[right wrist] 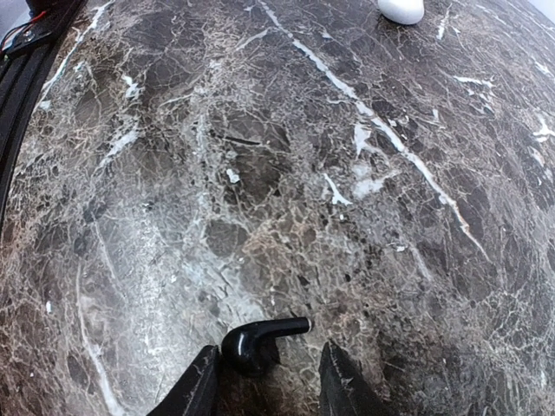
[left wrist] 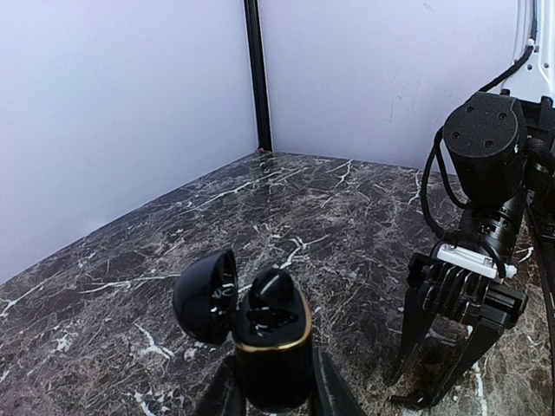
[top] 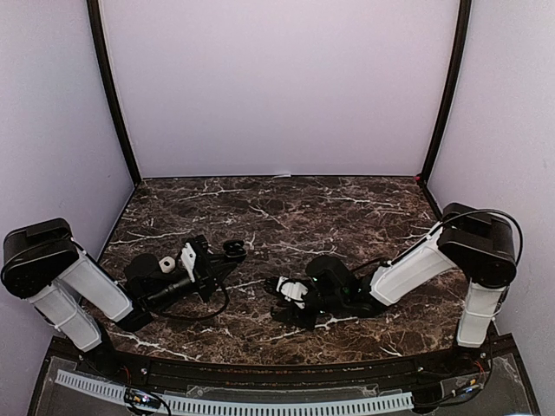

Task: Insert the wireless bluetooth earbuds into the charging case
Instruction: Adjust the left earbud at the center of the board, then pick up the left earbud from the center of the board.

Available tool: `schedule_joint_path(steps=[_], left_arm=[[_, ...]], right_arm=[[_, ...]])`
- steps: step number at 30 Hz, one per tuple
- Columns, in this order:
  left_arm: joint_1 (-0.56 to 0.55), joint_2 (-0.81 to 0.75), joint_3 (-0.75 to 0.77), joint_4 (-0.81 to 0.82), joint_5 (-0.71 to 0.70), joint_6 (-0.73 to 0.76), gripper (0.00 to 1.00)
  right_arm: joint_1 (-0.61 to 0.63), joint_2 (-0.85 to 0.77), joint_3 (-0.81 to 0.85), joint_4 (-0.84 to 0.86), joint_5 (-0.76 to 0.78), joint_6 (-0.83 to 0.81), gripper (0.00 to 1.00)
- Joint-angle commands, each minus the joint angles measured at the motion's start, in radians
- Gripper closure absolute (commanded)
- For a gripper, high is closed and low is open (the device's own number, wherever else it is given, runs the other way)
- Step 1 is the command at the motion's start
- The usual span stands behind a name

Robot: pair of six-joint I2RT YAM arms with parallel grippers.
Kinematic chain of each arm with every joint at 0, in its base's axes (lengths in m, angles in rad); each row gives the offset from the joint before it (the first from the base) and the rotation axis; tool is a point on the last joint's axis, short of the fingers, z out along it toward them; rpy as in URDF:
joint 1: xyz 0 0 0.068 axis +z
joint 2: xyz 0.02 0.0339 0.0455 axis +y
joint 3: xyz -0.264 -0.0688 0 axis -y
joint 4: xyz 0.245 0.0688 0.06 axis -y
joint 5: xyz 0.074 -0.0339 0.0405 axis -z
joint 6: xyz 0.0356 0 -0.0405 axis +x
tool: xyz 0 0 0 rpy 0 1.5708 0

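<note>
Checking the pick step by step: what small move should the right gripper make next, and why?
Probably ease down and close the right gripper on the black earbud: it lies on the marble table between the open fingers, nearer one finger, not yet gripped. The left gripper holds the charging case, lid open, ready to receive it.

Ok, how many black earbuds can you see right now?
2. One earbud sits in the open black case held by the left end effector; the other earbud lies on the table between the fingers of the right end effector. More may be hidden.
</note>
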State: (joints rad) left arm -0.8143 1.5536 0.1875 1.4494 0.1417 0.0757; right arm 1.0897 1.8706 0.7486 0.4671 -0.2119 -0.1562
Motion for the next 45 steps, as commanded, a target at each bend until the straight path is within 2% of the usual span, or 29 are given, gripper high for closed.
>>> schedule_joint_path(steps=[1, 7, 12, 16, 23, 29, 45], left_arm=[[0.006, -0.016, -0.01, 0.034, 0.012, 0.011, 1.0], [0.006, -0.012, -0.008, 0.034, 0.013, 0.01, 1.0], [0.007, -0.01, -0.007, 0.037, 0.01, 0.01, 1.0], [0.007, -0.006, -0.007, 0.04, 0.016, 0.006, 1.0], [0.007, -0.009, -0.008, 0.042, 0.022, 0.005, 1.0], [0.007, -0.018, -0.011, 0.04, 0.022, 0.007, 1.0], [0.007, -0.024, -0.012, 0.039, 0.024, 0.009, 1.0]], right_arm=[[-0.003, -0.005, -0.035, -0.056, 0.012, 0.026, 0.61], [0.011, -0.082, -0.113, -0.022, 0.031, 0.128, 0.6], [0.071, -0.119, -0.16, -0.015, 0.133, 0.284, 0.56], [0.142, -0.098, -0.167, 0.0, 0.232, 0.4, 0.52], [0.197, -0.018, -0.118, -0.023, 0.395, 0.538, 0.52], [0.2, 0.027, -0.053, -0.067, 0.46, 0.527, 0.55], [0.206, 0.047, -0.015, -0.106, 0.488, 0.527, 0.68]])
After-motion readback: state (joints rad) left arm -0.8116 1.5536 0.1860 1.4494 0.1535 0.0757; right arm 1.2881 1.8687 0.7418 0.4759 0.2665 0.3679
